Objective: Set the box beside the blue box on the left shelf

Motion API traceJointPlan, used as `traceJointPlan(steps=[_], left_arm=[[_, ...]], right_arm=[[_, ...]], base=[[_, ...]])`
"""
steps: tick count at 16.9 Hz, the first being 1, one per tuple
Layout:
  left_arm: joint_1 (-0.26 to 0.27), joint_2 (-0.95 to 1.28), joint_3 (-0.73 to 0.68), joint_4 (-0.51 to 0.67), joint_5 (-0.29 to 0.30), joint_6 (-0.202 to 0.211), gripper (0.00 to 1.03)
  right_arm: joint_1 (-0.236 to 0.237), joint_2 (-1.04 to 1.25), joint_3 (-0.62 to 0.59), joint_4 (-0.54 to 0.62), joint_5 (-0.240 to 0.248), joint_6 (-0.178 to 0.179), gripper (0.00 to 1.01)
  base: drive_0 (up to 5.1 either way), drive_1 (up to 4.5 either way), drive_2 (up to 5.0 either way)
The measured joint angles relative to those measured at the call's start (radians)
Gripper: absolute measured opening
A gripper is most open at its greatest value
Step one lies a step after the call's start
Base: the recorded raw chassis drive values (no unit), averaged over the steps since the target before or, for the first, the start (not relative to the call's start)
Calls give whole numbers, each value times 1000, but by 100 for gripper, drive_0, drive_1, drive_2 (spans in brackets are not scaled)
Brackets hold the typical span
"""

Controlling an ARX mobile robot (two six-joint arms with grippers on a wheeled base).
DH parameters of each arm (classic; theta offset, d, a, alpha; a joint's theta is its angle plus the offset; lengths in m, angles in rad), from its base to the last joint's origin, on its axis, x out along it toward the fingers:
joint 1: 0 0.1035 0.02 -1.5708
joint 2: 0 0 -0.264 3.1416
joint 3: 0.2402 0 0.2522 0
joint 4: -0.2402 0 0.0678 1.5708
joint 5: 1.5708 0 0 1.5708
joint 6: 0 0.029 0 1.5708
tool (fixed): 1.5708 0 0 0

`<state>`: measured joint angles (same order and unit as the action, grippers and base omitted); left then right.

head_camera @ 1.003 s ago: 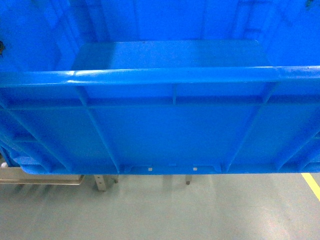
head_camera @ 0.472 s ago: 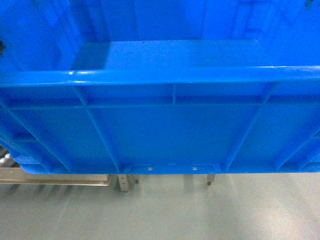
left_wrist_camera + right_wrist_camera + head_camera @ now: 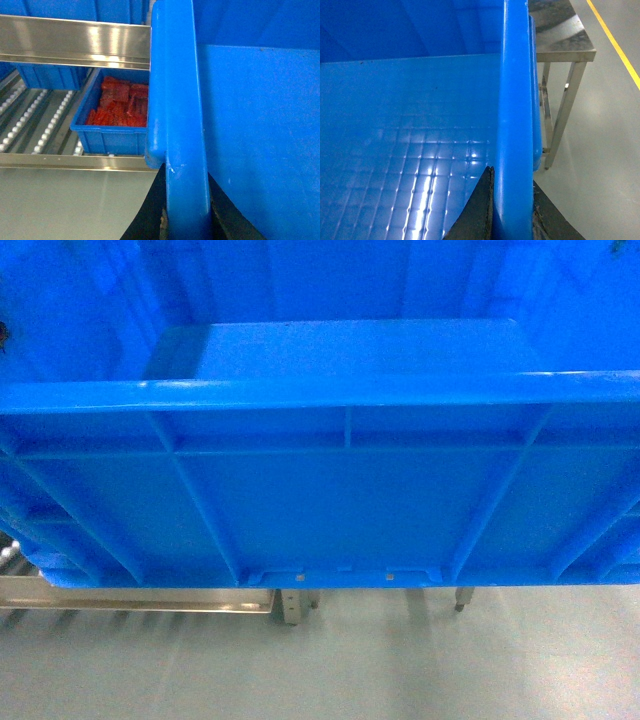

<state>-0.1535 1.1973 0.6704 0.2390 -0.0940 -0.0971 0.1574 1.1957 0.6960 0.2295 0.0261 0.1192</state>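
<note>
The dark fingers (image 3: 150,210) of the left gripper (image 3: 185,220) are seen clamped on either side of the left rim of the box (image 3: 340,510), and the fingers (image 3: 482,205) of the right gripper (image 3: 512,212) are likewise closed over its right rim, so the box is grasped by both walls and carried off the floor (image 3: 320,660). Most of the head view is filled by the near ribbed wall and the bare inside of the box. The step in hand is judged to be the carry toward the left shelf (image 3: 35,125), whose roller tracks are visible past the left rim. On it, 1 small blue box (image 3: 107,135) of red packets is seen, with bare rollers to its left. Next, the box must be aligned beside that blue box, lowered onto the rollers, and released. A metal worktop (image 3: 562,30) stands to the right.
</note>
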Motion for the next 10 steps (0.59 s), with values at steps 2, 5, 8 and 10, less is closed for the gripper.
traceJointPlan(steps=[2,5,8,10], left_arm=[[0,0,0,0,0,0,6],[0,0,0,1,0,0,6],[0,0,0,-2,0,0,6],[0,0,0,-2,0,0,6]], right_arm=[[0,0,0,-4,1,1,9],[0,0,0,0,0,0,9],[0,0,0,-3,0,0,9],[0,0,0,0,0,0,9]], base=[[-492,245,245],[-492,245,245],[-492,245,245],[-492,245,245]])
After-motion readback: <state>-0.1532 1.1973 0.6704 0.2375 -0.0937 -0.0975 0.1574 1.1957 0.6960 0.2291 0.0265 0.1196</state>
